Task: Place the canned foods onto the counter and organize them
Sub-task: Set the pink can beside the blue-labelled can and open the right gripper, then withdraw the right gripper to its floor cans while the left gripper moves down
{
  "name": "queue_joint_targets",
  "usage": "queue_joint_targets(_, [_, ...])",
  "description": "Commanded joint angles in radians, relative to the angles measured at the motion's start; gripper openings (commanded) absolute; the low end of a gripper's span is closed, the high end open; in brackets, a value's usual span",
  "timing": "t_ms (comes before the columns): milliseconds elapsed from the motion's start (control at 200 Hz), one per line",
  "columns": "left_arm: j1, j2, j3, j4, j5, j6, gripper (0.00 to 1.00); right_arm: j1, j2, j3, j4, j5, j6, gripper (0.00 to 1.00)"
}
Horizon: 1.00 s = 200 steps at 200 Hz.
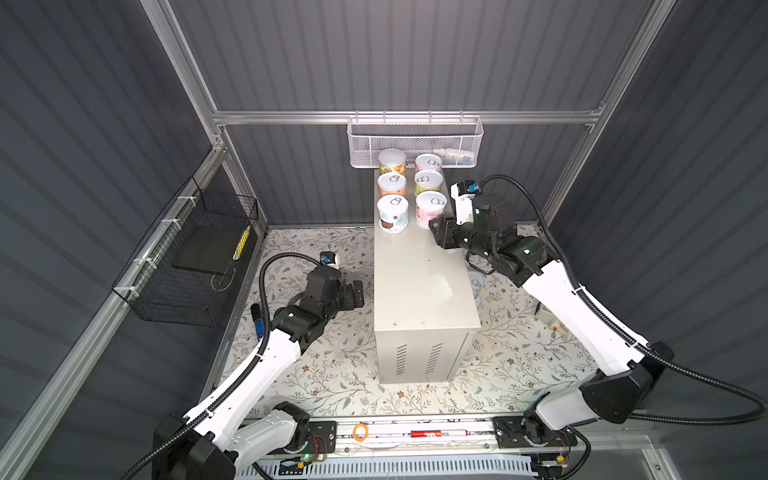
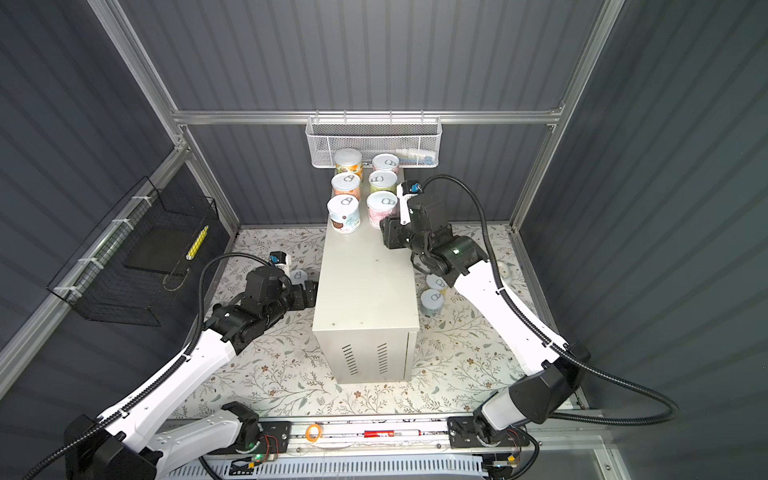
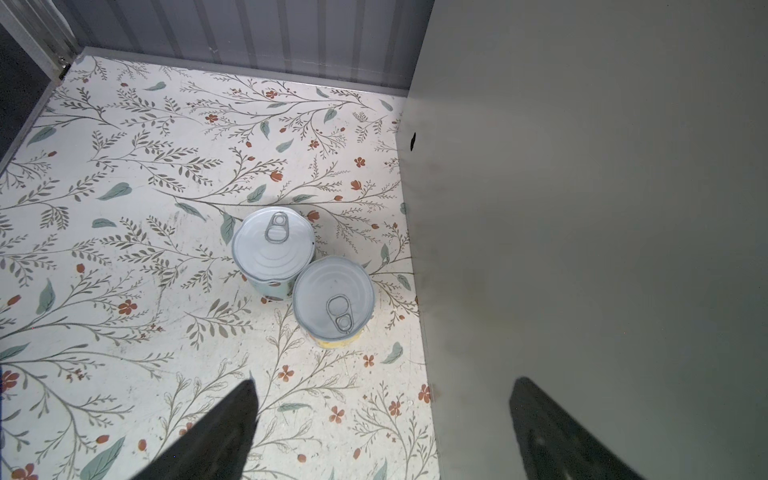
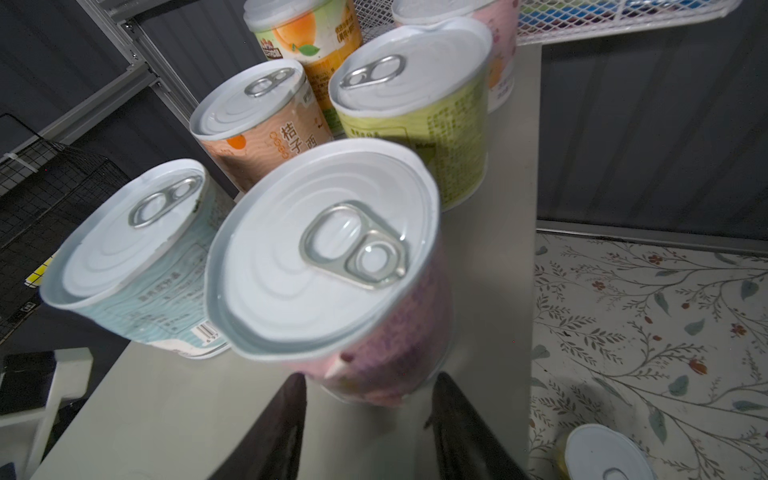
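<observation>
Canned foods (image 1: 392,183), six in two rows of three, are standing at the far end of the counter (image 1: 419,282) top, by the white mesh basket (image 1: 415,141); the right gripper (image 4: 370,378) is poised just in front of the pink can (image 4: 324,266), nearest of its row, low by its wall. Left gripper (image 3: 385,381), jaws spread wide and empty, is hovering over the floral mat (image 3: 124,249) beside the counter, facing a light-blue can (image 3: 272,245) and a yellow can (image 3: 334,297) that are standing upright, touching each other.
</observation>
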Motion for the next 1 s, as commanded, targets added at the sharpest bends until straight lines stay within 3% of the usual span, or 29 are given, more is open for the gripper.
queue_joint_targets(0, [0.006, 0.005, 0.034, 0.003, -0.016, 0.020, 0.96, -0.006, 0.006, 0.031, 0.019, -0.009, 0.011, 0.52])
queue_joint_targets(210, [0.008, -0.001, 0.036, -0.006, -0.020, 0.019, 0.96, -0.006, -0.032, 0.006, 0.024, -0.028, 0.016, 0.53])
queue_joint_targets(585, [0.008, -0.064, 0.028, -0.028, -0.069, -0.017, 0.96, 0.000, -0.252, -0.143, 0.032, -0.058, 0.032, 0.62])
queue_joint_targets(785, [0.008, -0.157, 0.149, -0.139, -0.184, 0.012, 0.95, 0.003, -0.356, -0.238, 0.020, -0.016, 0.046, 0.61])
queue_joint_targets(996, [0.008, -0.158, 0.318, -0.171, -0.125, 0.049, 0.94, 0.004, -0.470, -0.369, 0.017, 0.054, 0.074, 0.61])
